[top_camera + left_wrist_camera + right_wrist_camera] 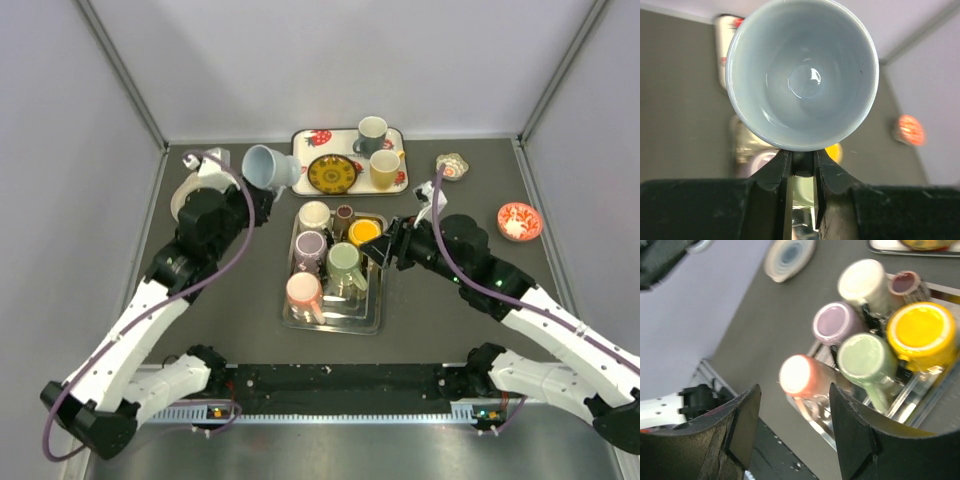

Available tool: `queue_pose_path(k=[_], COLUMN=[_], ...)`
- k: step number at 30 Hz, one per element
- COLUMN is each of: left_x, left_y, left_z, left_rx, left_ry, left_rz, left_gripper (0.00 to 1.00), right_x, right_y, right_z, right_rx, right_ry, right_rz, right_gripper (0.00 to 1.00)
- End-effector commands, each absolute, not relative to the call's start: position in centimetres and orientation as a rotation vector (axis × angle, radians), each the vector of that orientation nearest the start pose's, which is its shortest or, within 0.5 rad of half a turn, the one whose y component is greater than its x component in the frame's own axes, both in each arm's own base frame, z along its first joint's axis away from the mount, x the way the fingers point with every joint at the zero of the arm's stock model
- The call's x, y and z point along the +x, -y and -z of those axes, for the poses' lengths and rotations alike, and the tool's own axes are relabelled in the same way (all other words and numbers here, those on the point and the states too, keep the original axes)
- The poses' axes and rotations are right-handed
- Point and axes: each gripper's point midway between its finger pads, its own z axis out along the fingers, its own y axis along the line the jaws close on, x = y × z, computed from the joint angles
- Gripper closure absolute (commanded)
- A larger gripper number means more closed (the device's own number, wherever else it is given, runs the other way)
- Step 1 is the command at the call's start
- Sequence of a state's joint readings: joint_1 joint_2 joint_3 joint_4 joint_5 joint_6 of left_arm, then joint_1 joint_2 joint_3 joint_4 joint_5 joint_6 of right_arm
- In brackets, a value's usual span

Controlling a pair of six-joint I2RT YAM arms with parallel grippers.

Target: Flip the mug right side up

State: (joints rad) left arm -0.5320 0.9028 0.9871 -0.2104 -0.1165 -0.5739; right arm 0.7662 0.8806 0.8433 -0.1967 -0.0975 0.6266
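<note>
Clamped narrow in the left gripper (802, 162): pale blue mug (802, 75), pinched by the handle, probably, though that spot is too blurred and too tucked under the rim to be sure. Carried clear of the table at about eleven o'clock in the overhead view, just beside the left end of the strawberry tray (299, 150). Tipped on its side in the air, mouth square to the wrist camera, neither inverted nor upright; judged roughly midway through the turn. Gripped at one side, likely for rolling the base downward without trapping fingers beneath it at set-down. Right gripper (795, 425) partly open, nothing between the jaws, hovering at about three o'clock of the steel tray (338, 323), above the crowded mugs there. Kept well apart from the blue mug, presumably to leave room for the left arm's rotation.
</note>
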Motion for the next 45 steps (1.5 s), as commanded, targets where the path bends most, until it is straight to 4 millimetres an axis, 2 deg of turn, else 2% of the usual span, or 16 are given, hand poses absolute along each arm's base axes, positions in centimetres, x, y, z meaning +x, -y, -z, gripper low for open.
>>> queue_pose_path(k=[1, 6, 7, 9, 10, 12, 14, 15, 16, 24, 30, 33, 38, 39, 41, 45], left_x=[32.6, 35.9, 36.8, 38.2, 39.0, 40.4, 41.7, 42.5, 43.3, 48.6, 50.9, 51.1, 50.9, 50.7, 50.0, 49.1], left_y=[11.9, 11.0, 11.3, 10.9, 11.1, 11.1, 11.1, 11.2, 11.3, 11.1, 10.3, 10.4, 10.6, 10.5, 10.2, 9.7], left_z=[-28.2, -24.8, -23.3, -22.8, -21.5, -21.6, -20.2, -20.7, -19.5, -15.7, -14.3, -14.1, -13.5, -13.6, -13.7, -16.1], left_rx=[-0.199, -0.198, -0.19, -0.204, -0.201, -0.204, -0.207, -0.203, -0.198, -0.216, -0.226, -0.223, -0.212, -0.217, -0.231, -0.246], left_ry=[-1.979, -2.043, -2.083, -2.092, -2.124, -2.119, -2.148, -2.138, -2.165, -2.233, -2.23, -2.234, -2.254, -2.254, -2.256, -2.2], left_rz=[0.275, 0.179, 0.168, 0.143, 0.127, 0.109, 0.077, 0.073, 0.054, -0.043, -0.111, -0.11, -0.101, -0.104, -0.114, -0.095], left_gripper=[1.0, 1.0, 1.0, 1.0, 1.0, 1.0, 1.0, 1.0, 1.0, 1.0, 1.0, 1.0, 0.79, 0.69, 0.62, 0.47], right_x=[21.7, 21.9, 21.9, 21.9, 21.9, 21.9, 21.9, 21.8, 21.8, 21.9, 22.1, 22.3, 22.6, 22.6, 22.6, 22.9], right_y=[-21.9, -20.0, -19.8, -19.5, -19.5, -19.3, -19.2, -19.2, -19.2, -19.1, -18.7, -18.4, -18.3, -18.3, -18.4, -18.3], right_z=[-25.5, -23.3, -23.1, -22.5, -22.3, -21.8, -21.5, -21.3, -21.2, -20.7, -20.8, -20.8, -20.4, -20.1, -19.9, -19.8], right_rx=[-0.19, -0.174, -0.177, -0.175, -0.178, -0.178, -0.18, -0.186, -0.186, -0.221, -0.24, -0.238, -0.234, -0.237, -0.233, -0.223], right_ry=[-2.039, -2.115, -2.12, -2.131, -2.131, -2.141, -2.146, -2.149, -2.15, -2.151, -2.135, -2.129, -2.14, -2.148, -2.154, -2.156], right_rz=[-0.723, -0.573, -0.561, -0.541, -0.537, -0.52, -0.514, -0.513, -0.515, -0.485, -0.453, -0.432, -0.408, -0.401, -0.4, -0.385], right_gripper=[0.43, 0.43, 0.43, 0.43, 0.42, 0.42, 0.42, 0.42, 0.42, 0.42, 0.41, 0.4, 0.39, 0.38, 0.37, 0.36])
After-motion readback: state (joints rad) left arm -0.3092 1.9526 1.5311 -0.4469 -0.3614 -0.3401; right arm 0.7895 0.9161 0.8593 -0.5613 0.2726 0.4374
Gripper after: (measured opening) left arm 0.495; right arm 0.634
